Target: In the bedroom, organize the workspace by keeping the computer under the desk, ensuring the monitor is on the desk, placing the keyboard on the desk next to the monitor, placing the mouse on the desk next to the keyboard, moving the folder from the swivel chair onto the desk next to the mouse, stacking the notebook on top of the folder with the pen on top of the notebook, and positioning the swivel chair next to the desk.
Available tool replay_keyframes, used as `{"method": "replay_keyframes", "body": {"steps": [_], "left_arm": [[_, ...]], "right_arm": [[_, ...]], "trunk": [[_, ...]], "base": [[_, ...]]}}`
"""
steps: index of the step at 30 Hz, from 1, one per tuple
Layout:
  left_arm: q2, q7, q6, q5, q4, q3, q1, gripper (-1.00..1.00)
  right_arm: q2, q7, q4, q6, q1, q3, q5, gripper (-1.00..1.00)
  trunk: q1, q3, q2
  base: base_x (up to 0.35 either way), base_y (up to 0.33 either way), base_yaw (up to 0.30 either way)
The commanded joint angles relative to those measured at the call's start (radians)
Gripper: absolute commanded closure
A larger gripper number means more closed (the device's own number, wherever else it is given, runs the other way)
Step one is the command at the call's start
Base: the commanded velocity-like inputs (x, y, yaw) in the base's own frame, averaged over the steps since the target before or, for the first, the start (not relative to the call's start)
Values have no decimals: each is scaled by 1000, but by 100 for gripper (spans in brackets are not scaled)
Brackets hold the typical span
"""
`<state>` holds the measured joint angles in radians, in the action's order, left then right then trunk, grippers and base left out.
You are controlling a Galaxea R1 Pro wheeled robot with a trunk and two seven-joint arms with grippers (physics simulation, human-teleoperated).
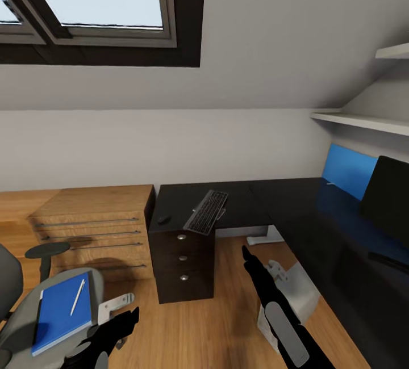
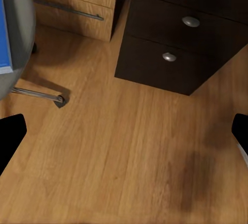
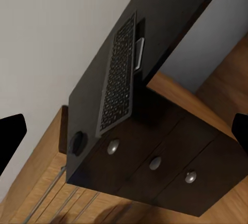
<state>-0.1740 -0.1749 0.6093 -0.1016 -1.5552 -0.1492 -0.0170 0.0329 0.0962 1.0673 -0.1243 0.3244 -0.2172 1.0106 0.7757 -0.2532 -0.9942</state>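
Since keyboard (image 1: 207, 211) overhangs desk (image 1: 187, 201) front edge beside mouse (image 1: 163, 219), bumping could drop it; both grippers spread wide, empty; folder (image 1: 61, 312) on swivel chair (image 1: 23, 315).

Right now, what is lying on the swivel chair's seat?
The blue folder lies on the chair seat, with the white pen on top. Anything beneath the folder is covered and cannot be seen.

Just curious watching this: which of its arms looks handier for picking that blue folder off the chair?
Probably the left. The left gripper hangs beside the swivel chair that holds the folder; the right gripper points toward the desk.
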Motion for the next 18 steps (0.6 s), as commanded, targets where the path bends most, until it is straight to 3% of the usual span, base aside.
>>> {"method": "replay_keyframes", "body": {"steps": [1,18], "left_arm": [[0,-7,-1,-11,2,0,0,-100],[0,-8,-16,-10,13,2,0,-100]], "right_arm": [[0,4,1,-7,1,-4,10,-100],[1,4,0,-10,-1,-9,6,-100]], "trunk": [[4,-4,-8],[69,-58,-127]], "base": [[0,0,0],[0,0,0]]}}
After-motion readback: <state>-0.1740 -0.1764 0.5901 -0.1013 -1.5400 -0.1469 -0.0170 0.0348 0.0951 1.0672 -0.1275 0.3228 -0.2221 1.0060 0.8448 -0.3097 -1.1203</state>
